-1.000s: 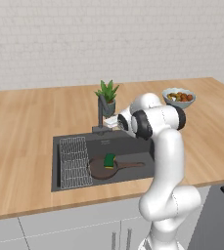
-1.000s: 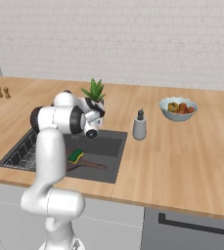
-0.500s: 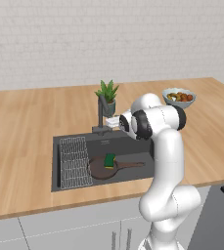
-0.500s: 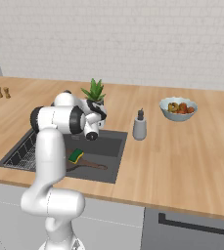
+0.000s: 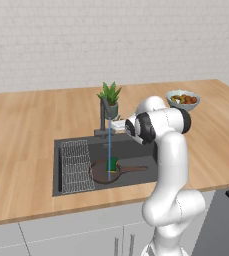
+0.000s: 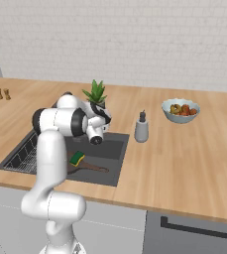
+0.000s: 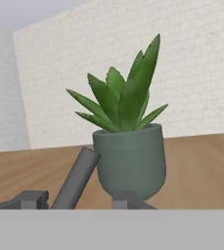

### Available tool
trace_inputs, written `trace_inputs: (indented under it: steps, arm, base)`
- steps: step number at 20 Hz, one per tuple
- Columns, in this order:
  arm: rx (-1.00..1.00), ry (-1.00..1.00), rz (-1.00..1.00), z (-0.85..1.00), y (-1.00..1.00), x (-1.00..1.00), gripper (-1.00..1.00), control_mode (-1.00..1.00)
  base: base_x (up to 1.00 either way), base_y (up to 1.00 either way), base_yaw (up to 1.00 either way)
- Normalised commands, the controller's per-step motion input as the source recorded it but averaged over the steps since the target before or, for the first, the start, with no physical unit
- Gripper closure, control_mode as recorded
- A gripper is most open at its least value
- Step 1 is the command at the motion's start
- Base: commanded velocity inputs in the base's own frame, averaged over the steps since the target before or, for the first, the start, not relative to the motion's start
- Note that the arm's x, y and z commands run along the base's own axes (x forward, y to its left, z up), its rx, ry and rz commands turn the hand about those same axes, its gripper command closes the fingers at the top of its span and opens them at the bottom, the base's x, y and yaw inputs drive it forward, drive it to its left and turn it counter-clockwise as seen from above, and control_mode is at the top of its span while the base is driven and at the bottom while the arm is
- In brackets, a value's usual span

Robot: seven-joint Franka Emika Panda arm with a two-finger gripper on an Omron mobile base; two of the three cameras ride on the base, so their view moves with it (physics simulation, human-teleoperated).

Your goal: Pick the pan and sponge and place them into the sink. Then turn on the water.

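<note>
Across the middle of the left base view, the sink is sunk into the wooden table, with its wire rack at the left of the basin. The pan lies on the basin floor just right of the rack, its handle running out to the right, and the sponge rests on the pan's far edge. The water drops as a thin blue line from the faucet onto the pan beside the sponge. The gripper sits at frame centre, right of the faucet and close against its base; from here I cannot tell how far apart the jaws stand or whether they hold anything. A potted plant stands behind the faucet, and a bowl of food sits at upper right.

Left of centre in the right base view, the white arm covers part of the sink. The sponge and the pan handle show beside the arm. A soap dispenser stands right of the basin, the bowl of food farther right, the potted plant behind the arm.

Low in the hand view, the faucet lever slants up to the right in front of the potted plant.
</note>
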Motion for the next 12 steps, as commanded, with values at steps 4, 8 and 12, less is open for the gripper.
trace_inputs:
  steps: [4, 8, 12]
  arm:
    - [0.04, 0.00, 0.01, -0.31, -0.96, -0.07, 1.00, -1.00]
    - [0.19, -0.04, 0.21, 0.69, -0.82, -0.66, 1.00, -1.00]
    - [0.22, -0.14, 0.29, 0.96, -0.91, -0.89, 1.00, -1.00]
  base:
    - [0.00, 0.00, 0.00]
    - [0.00, 0.00, 0.00]
    - [0.00, 0.00, 0.00]
